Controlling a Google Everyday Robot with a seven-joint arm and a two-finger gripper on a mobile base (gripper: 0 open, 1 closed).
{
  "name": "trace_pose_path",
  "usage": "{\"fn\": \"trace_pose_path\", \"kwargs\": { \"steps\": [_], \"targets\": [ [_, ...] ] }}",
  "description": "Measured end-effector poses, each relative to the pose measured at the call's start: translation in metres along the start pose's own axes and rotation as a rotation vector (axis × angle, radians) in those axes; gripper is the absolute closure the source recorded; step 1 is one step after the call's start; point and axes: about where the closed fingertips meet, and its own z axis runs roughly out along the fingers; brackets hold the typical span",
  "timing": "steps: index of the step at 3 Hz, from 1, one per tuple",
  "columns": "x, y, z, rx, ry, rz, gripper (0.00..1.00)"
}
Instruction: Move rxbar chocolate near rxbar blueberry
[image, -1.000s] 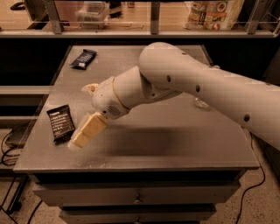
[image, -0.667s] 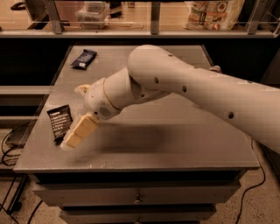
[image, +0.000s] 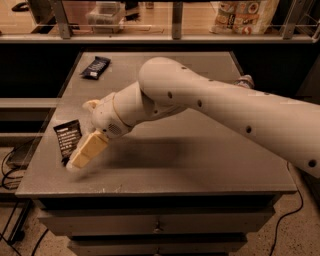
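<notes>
The rxbar chocolate, a flat black wrapper with white text lines, lies near the table's left front edge. The rxbar blueberry, a dark navy wrapper, lies at the table's far left corner. My gripper reaches down from the white arm and hangs low over the table just right of the chocolate bar, its tan finger overlapping the bar's lower right edge.
The grey table has drawers below its front edge. A shelf rail runs behind it with a clear container and a bag of snacks. A small object sits at the table's right side behind the arm.
The arm has swung left and lower; the gripper has moved from right of the chocolate bar to right against its lower right edge. The bars have not moved.
</notes>
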Motion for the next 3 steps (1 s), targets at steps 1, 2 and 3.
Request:
{"fn": "trace_pose_path", "kwargs": {
  "steps": [1, 2, 3],
  "targets": [
    [0.002, -0.005, 0.011, -0.006, -0.025, 0.013, 0.0],
    [0.005, -0.007, 0.024, -0.024, -0.059, 0.03, 0.0],
    [0.003, -0.007, 0.038, -0.054, -0.084, 0.033, 0.0]
  ]
}}
